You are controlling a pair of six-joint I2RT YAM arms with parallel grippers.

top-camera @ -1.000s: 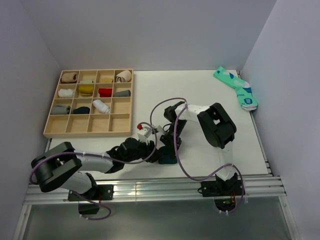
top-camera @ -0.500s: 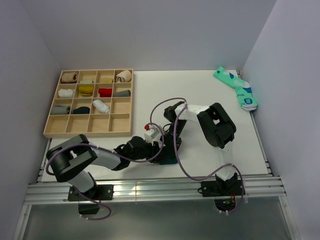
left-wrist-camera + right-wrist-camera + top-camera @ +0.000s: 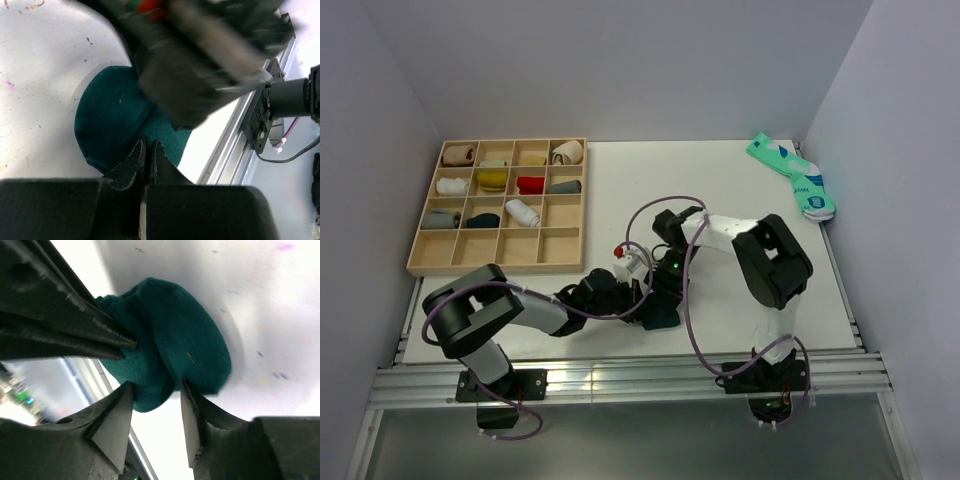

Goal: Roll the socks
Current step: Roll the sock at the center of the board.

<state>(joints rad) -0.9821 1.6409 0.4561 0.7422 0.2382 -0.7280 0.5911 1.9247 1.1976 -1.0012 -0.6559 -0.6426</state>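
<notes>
Socks (image 3: 660,318) touched by shut left pincer (image 3: 148,143), straddled by right pincer (image 3: 156,386).

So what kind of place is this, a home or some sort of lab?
Most likely a robotics lab test cell: a left arm and right arm bolted to an aluminium rail at the table edge, plain walls boxing it in, and a wooden divider tray holding rolled socks.

No legible text, labels, brands, numbers, signs in any view. Marks on mint-green socks (image 3: 798,180) too small to read.
</notes>
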